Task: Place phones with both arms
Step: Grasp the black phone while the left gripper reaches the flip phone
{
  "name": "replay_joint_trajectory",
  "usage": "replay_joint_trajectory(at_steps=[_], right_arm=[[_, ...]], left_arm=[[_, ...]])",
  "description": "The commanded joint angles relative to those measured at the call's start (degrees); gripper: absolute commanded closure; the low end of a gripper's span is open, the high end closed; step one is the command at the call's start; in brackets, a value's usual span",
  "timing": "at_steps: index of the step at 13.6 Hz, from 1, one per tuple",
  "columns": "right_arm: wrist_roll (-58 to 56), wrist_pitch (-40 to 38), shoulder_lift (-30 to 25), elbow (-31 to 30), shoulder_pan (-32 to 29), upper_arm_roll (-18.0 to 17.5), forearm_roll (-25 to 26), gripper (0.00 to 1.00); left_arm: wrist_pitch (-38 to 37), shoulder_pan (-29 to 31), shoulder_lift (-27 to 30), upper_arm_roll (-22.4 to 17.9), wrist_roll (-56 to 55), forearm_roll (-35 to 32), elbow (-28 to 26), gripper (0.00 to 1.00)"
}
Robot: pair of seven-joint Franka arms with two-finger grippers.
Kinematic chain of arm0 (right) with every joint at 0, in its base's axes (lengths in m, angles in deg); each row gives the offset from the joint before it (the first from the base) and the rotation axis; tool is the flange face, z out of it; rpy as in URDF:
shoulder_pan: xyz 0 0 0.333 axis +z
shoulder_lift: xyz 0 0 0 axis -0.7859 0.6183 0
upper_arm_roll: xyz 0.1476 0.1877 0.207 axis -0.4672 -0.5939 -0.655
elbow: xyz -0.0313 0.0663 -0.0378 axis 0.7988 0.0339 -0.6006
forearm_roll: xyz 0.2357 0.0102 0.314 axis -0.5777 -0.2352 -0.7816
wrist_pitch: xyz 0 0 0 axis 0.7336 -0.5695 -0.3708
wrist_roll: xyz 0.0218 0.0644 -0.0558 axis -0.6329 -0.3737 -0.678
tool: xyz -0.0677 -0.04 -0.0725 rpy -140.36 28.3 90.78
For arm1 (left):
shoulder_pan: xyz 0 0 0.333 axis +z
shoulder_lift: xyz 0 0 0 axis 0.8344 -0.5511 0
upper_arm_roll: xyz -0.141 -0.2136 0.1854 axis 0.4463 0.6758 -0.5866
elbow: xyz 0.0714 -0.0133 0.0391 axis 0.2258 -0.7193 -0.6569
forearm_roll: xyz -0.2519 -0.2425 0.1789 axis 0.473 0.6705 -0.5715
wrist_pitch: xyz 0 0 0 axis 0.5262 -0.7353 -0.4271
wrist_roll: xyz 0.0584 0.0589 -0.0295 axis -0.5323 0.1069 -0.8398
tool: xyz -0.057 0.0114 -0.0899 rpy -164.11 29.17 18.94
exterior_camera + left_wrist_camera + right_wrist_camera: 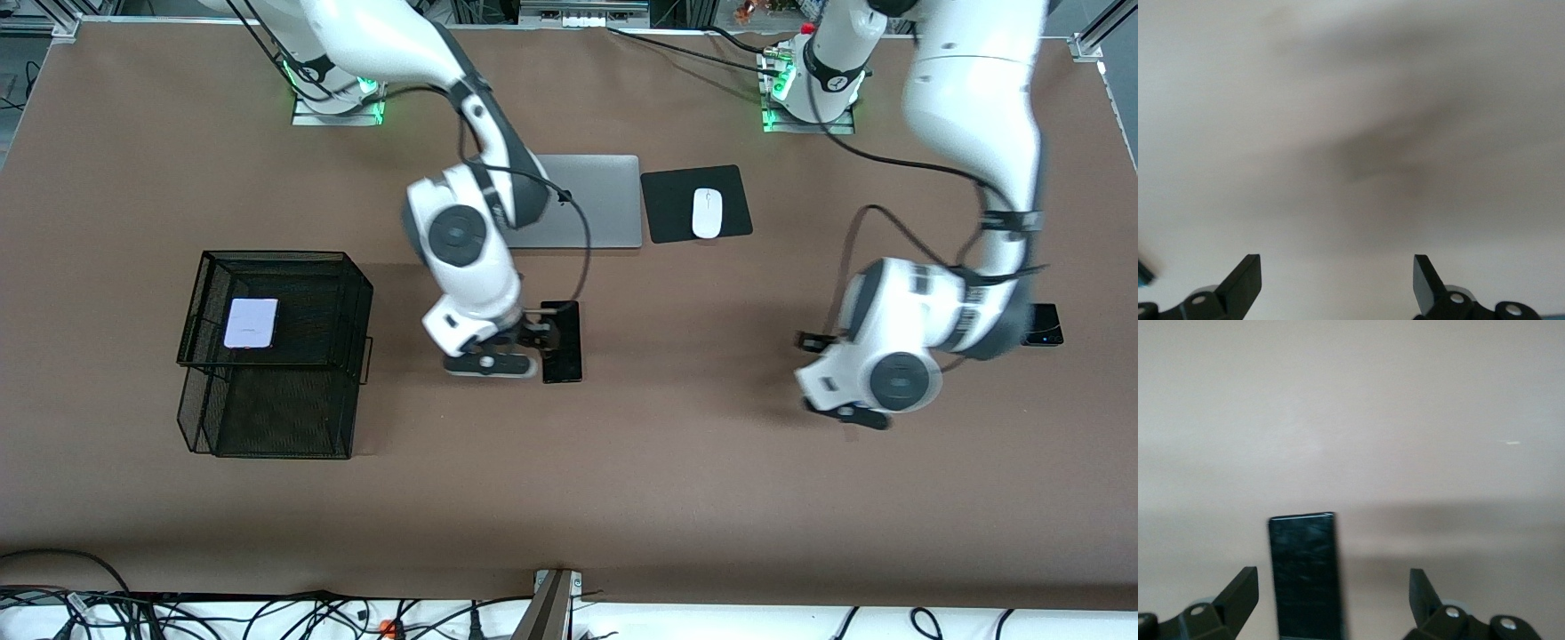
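The right end effector (pixel 1331 600), fingers apart, is approaching the long black phone (pixel 562 342) lying flat on the tabletop (pixel 676 462) near the laptop (pixel 591 200) (rigid, thin, probably slick: grip across the 2 long edges), while the left end effector (pixel 1338 283) is hovering open over bare tabletop.

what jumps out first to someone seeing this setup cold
The right gripper is approaching the long black phone at the table's middle, fingers open and still well above it. A pale lavender phone already lies on the black wire basket toward the right arm's end. The left gripper, also open, is over bare table.
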Motion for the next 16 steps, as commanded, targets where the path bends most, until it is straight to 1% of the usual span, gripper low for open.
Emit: replay_joint_trajectory(at_steps=[1,3,5,6,8,10,11,13,15,16], right_arm=[[1.32,6.35,5.98,3.66,-0.31,-2.78,-1.2,0.0],[1.85,8.92,8.44,3.65,0.04,-3.84,-0.85,0.0],[0.98,9.11,9.33,3.57,0.48,-3.76,-0.15,0.0],[0.98,8.93,9.33,3.48,0.65,-3.85,1.16,0.0],[0.98,8.58,9.07,2.96,1.18,-3.85,2.14,0.0],[1.15,8.58,9.07,1.99,1.97,-3.85,2.05,0.0],[1.15,8.58,8.98,1.46,2.23,-3.85,2.14,0.0],[0.45,8.58,8.89,0.06,2.67,-3.85,2.23,0.0],[-2.18,8.58,8.72,-0.56,2.76,-3.76,2.23,0.0],[-2.36,8.58,8.71,-0.65,2.76,-3.67,2.23,0.0]], left_arm=[[9.28,8.46,3.9,1.06,7.49,-3.46,-8.1,0.0],[13.17,15.58,4.26,1.14,11.29,-3.55,-9.0,0.0],[16.68,21.57,4.35,1.32,14.45,-3.55,-9.35,0.0],[19.05,24.55,4.96,1.49,17.08,-3.47,-10.31,0.0],[25.8,29.92,6.72,1.58,22.09,-3.29,-14.51,0.0],[34.24,34.75,8.13,1.67,24.3,-2.85,-20.31,0.0],[38.02,36.86,8.22,2.37,25.09,-2.76,-22.51,0.0],[43.65,41.61,8.31,4.39,25.62,-2.67,-25.6,0.0],[47.97,44.78,8.31,5.18,26.07,-2.59,-28.59,0.0],[49.64,47.23,8.31,6.23,25.55,-2.5,-29.73,0.0]])
